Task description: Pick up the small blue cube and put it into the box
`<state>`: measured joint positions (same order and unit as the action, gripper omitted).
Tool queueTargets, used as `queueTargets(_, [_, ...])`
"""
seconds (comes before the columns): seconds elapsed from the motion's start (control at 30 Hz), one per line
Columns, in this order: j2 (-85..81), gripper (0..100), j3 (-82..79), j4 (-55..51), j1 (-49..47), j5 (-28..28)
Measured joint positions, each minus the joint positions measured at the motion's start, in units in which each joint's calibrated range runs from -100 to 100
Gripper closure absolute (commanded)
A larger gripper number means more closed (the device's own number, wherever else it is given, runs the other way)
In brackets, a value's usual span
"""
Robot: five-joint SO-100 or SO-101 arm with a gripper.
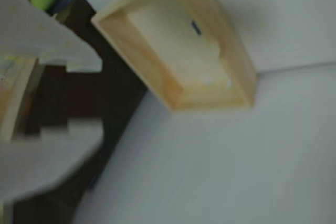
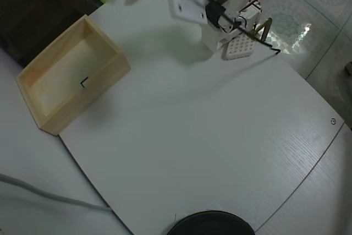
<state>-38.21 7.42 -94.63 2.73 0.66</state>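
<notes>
The pincer (image 1: 84,95) hangs released and empty at the left of the wrist view, the box (image 2: 104,78) sitting at the worktop's (image 2: 209,136) upper left.

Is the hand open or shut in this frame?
Open: in the wrist view the white two-finger hand has its fingers set well apart, and nothing is held in the gap between them.

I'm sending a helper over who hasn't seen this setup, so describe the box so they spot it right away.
On the white table, look to the left edge in the overhead view. The box sits there at an angle: an open-topped rectangular tray of pale wood, the only wooden thing on the tabletop.
</notes>
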Motion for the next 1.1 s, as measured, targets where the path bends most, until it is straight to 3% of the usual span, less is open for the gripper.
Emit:
queueTargets(0.63, [-41.64, 96, -71.58, 33.09, -0.07, 0.00])
queueTargets(0.87, [-56.45, 96, -87.69, 35.31, -0.07, -2.90])
queueTargets(1.1, [-60.35, 97, -94.39, 35.48, 0.00, -4.05])
